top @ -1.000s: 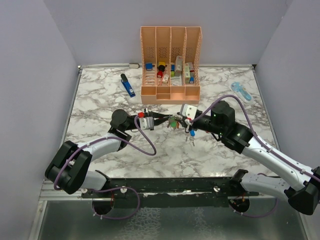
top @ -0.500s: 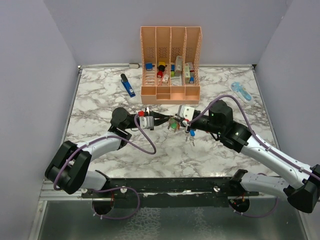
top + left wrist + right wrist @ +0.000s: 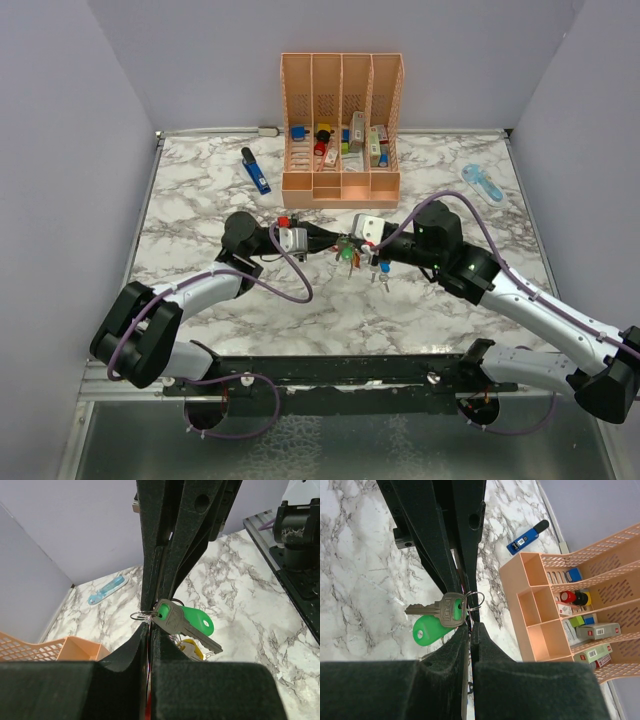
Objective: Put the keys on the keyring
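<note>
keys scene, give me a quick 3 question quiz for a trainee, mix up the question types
1. True or false: the right fingers stand wide open.
2. Which thing hangs on the small metal ring beside the green-headed key? A) a plain silver key B) a pen C) a coin
3. In the top view, on which side of the peach organizer does the dark blue pen-like tool lie?

Key: 1 false, they are shut. 2 A. 3 on its left.
</note>
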